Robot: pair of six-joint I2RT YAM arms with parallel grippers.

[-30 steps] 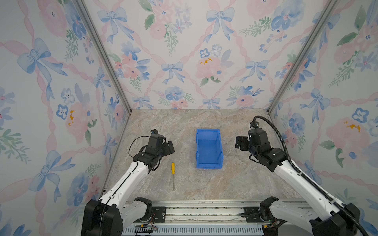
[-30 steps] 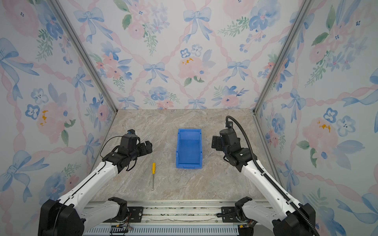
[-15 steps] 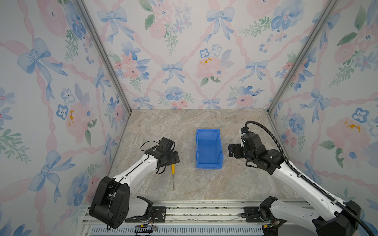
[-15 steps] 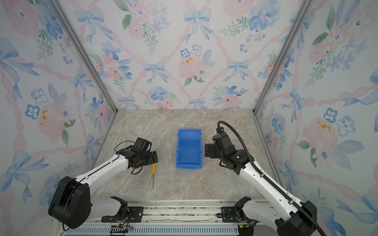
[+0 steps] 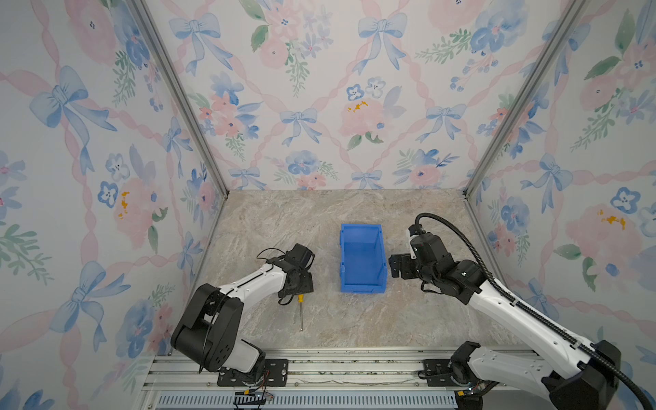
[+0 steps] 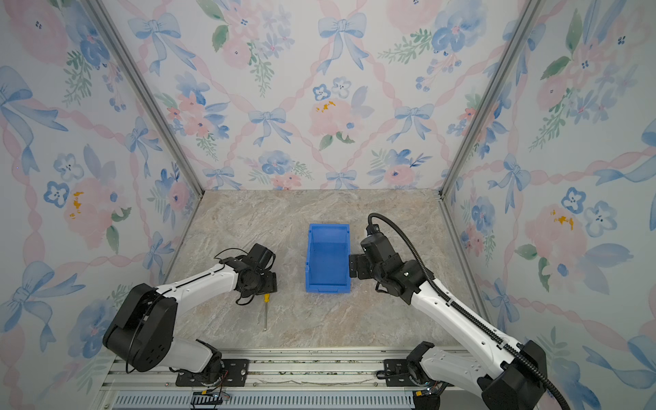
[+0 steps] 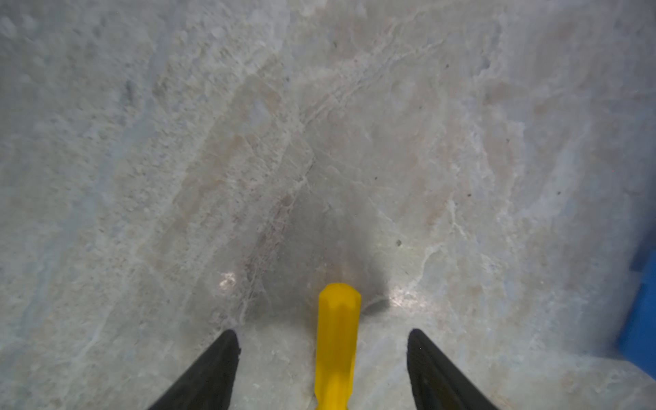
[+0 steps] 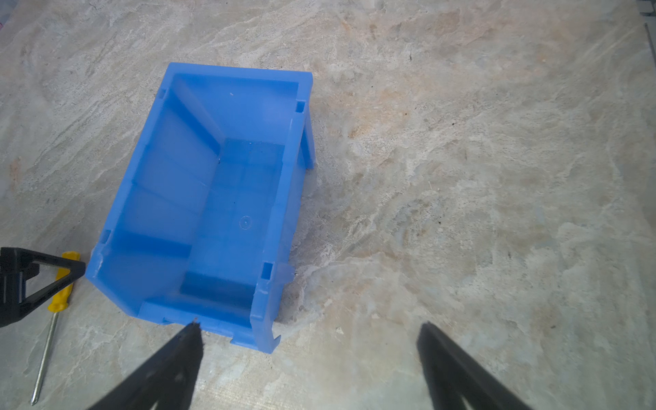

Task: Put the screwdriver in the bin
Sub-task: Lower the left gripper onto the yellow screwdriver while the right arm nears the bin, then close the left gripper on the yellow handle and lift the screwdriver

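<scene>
A marbled worktop [image 5: 355, 319] sits inside walls of floral wallpaper [image 5: 319, 88]. A blue bin [image 5: 362, 261] stands near the middle, open top up, with nothing inside. The screwdriver [image 5: 301, 308] lies flat on the worktop left of the bin, well apart from it, its yellow handle toward the back and its thin metal shaft pointing toward the front edge. The left gripper [image 7: 323, 358] is lowered over the handle: its 2 black jaws straddle the handle with a gap on each side, released and not gripping. The right gripper [image 8: 309, 358] hovers just beside the bin's right wall, its jaws spread wide and holding nothing.
</scene>
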